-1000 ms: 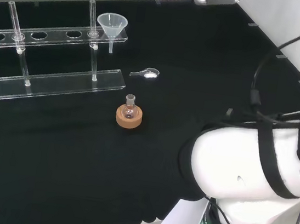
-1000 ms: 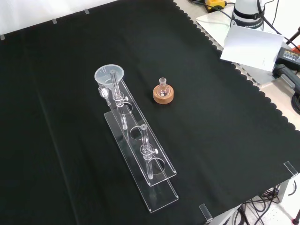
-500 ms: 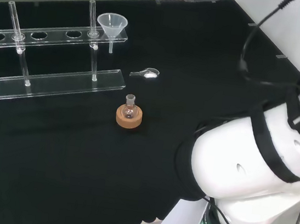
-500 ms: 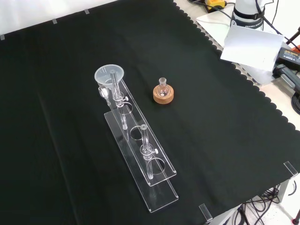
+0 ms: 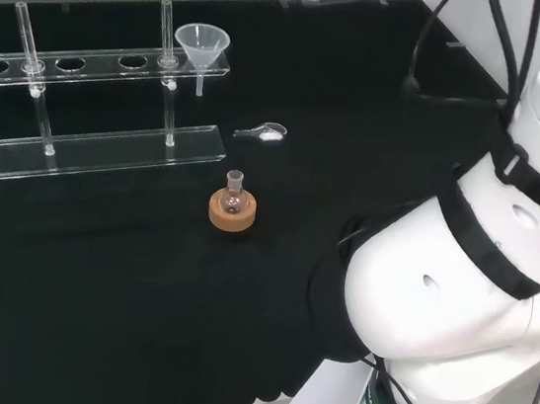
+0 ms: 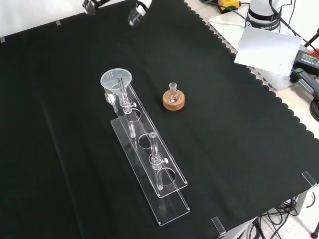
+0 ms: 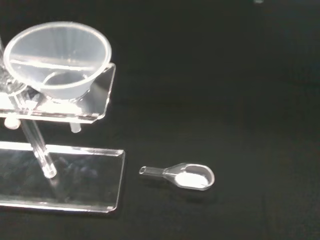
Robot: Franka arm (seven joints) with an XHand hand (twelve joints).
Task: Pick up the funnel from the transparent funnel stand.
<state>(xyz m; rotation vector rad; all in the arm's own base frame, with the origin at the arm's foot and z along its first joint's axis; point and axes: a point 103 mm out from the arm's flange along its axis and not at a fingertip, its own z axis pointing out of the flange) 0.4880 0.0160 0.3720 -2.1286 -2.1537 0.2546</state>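
Front view puts the hand (image 6: 137,11) at the very top edge of the picture, where fingertips (image 6: 90,6) hang above the black surface (image 6: 234,139); the funnel (image 6: 116,81) lies below them in that view, nearer the camera and slightly to the left, well apart from the hand and not touched. How far the fingers are spread or curled I cannot tell, since just their tips show; nothing appears between them, so I judge the hand to be carrying nothing. The funnel sits in the end hole of the clear stand (image 6: 149,159), at the end of the stand closest to the hand, so the hand can reach it without crossing over the stand's upright rods. Seen from the head view, the funnel (image 5: 202,47) stands upright: wide mouth up, narrow stem pointing straight down through the top shelf of the stand (image 5: 88,69), so its long axis is vertical. The stand's own long axis runs leftward from the funnel in that view. From the wrist view the funnel (image 7: 57,57) shows its open mouth, the rim well above the shelf it rests in, which leaves the cone's wall free to be gripped from the sides. A small clear scoop (image 7: 182,175) with white powder lies on the cloth near that end of the stand, and a little flask on a cork ring (image 6: 173,98) stands apart to the side; both are clear of a straight descent, as I judge it. The lift itself would have to go straight up until the stem clears the hole.
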